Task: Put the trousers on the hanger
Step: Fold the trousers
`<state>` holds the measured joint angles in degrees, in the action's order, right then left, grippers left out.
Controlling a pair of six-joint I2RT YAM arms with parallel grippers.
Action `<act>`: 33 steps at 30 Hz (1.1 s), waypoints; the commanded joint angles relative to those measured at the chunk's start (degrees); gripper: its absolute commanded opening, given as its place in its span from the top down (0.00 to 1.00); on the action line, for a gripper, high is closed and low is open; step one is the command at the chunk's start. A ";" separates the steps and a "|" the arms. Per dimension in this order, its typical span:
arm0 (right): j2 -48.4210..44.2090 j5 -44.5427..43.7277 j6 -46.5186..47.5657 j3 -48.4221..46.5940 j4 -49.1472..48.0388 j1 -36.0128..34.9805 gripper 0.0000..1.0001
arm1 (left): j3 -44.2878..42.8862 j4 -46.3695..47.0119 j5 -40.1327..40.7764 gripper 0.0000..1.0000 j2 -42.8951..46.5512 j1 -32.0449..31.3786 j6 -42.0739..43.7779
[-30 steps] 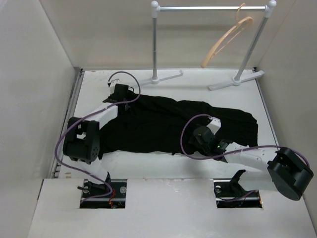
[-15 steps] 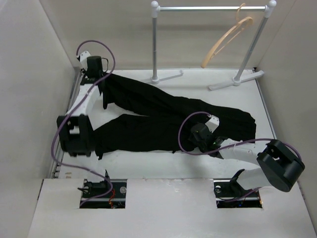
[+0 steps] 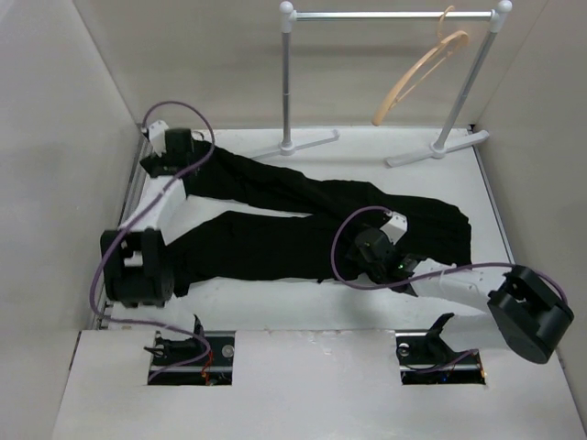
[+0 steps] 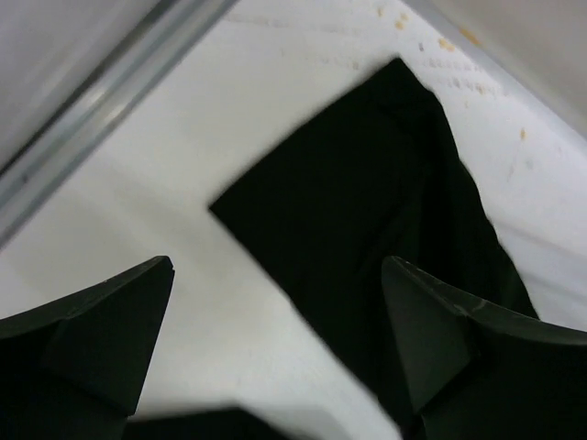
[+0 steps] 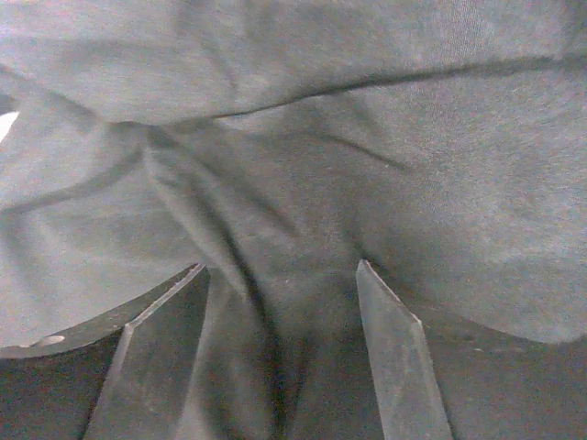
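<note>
The black trousers (image 3: 303,220) lie flat on the white table, their two legs spread apart toward the left. My left gripper (image 3: 158,156) hovers at the far left corner, open, over the end of the upper leg (image 4: 367,202); nothing is between its fingers (image 4: 277,266). My right gripper (image 3: 367,257) is down on the trousers near where the legs meet. Its fingers stand apart, with a loose fold of the fabric (image 5: 303,137) rising between them (image 5: 280,266). The tan wooden hanger (image 3: 417,73) hangs tilted from the rail at the back right.
The white garment rail (image 3: 390,15) stands at the back on two feet (image 3: 307,140) (image 3: 436,149). Side walls close in on the left and right. A metal strip (image 4: 110,82) runs along the table's left edge, close to my left gripper.
My left gripper dragged one trouser leg out to the far left corner, then opened and let its end drop on the table. The right gripper stayed nearly in place on the fabric.
</note>
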<state>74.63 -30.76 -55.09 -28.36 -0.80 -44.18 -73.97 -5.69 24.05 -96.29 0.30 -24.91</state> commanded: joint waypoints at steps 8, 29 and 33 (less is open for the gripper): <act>-16.78 -4.91 2.71 -1.17 7.03 0.98 0.86 | 20.99 13.43 -0.41 0.53 7.72 -7.63 -10.69; -21.30 -4.83 9.38 -1.95 9.51 45.26 0.16 | 19.19 12.46 7.84 0.94 -1.65 7.04 -27.47; -8.93 -1.07 11.32 -8.62 4.77 50.02 0.14 | 26.32 16.06 9.79 0.42 7.15 6.52 -26.51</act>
<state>59.55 -35.05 -46.41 -31.00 10.68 4.23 -50.17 6.72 28.97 -96.25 7.64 -49.80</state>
